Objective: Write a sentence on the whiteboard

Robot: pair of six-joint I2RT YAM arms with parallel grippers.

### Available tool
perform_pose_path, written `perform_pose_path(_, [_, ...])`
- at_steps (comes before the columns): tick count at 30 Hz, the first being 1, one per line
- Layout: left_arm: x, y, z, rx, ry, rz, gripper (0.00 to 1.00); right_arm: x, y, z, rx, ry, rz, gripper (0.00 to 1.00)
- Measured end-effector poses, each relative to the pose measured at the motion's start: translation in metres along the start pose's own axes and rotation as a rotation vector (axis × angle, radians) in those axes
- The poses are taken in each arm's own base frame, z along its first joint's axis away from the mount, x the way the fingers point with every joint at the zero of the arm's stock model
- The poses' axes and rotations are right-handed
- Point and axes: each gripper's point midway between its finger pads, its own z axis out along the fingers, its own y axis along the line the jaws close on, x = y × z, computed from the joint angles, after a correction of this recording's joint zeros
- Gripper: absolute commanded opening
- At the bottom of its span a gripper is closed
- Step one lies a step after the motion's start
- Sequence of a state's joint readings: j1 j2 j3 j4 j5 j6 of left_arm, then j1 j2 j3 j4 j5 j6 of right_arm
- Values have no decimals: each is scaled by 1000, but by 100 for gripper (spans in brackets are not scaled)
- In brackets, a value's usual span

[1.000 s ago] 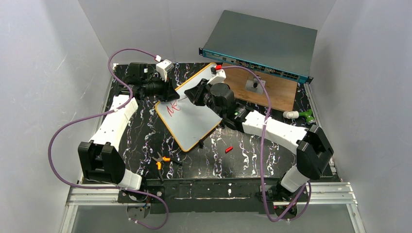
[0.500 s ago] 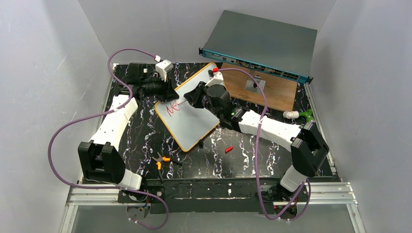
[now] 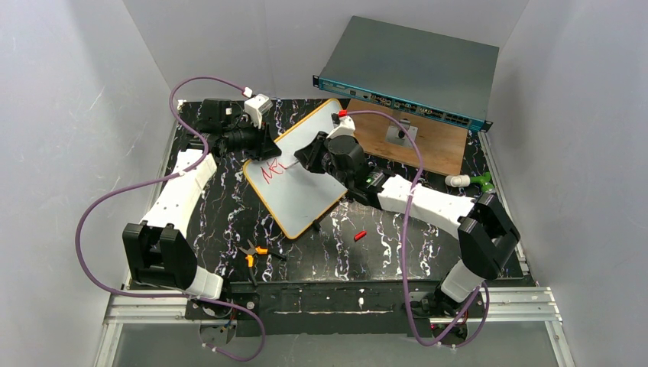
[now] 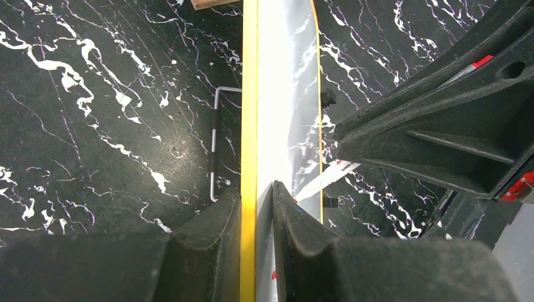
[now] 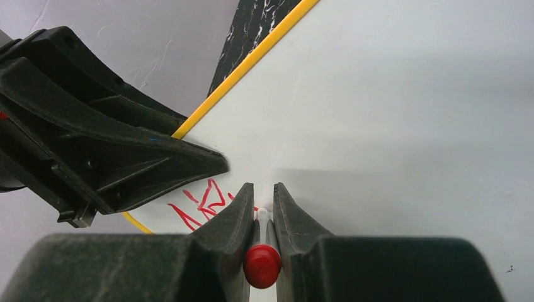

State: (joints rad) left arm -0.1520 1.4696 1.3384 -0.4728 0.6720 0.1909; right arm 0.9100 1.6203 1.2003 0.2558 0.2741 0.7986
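The whiteboard [image 3: 302, 195], white with an orange rim, lies tilted on the black marbled table. My left gripper [image 3: 264, 150] is shut on its left edge; the left wrist view shows the rim [image 4: 249, 126] pinched between the jaws of that gripper [image 4: 257, 189]. My right gripper [image 3: 299, 159] is shut on a white marker with a red end [image 5: 262, 264], its tip touching the board [image 5: 390, 94]. The sentence [image 3: 271, 171] is a few red strokes [image 5: 201, 201] just left of the tip. The marker barrel [image 4: 327, 176] also shows in the left wrist view.
A brown wooden board [image 3: 435, 149] carrying a metal piece [image 3: 401, 134] lies behind the whiteboard, under a grey rack unit [image 3: 413, 69]. Orange-handled pliers [image 3: 252, 252] and a small red cap [image 3: 360, 235] lie near the front. A white and green object [image 3: 472, 181] sits at the right.
My right gripper has shifted a little along the board with the marker, and the red strokes have grown to the right. The left gripper has kept its hold and not moved.
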Motion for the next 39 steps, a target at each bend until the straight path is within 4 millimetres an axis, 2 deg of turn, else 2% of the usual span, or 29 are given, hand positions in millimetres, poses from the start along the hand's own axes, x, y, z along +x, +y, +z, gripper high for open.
perform_pose_path(10, [0,0,0,2,-1,0,0,-1,0,0,12,7,8,1])
perform_pose_path(19, [-1,-2,0,10,-2,1,0,-23,13,3,13,-39,24,1])
perform_pose_path(28, [0,-2,0,8,-2,1,0,-20,4,3,54,-33,37,1])
perform_pose_path(35, [0,0,0,0,0,0,0,-10,-23,0,122,-8,52,1])
perform_pose_path(39, [0,0,0,0,0,0,0,-10,-28,-1,137,-4,52,1])
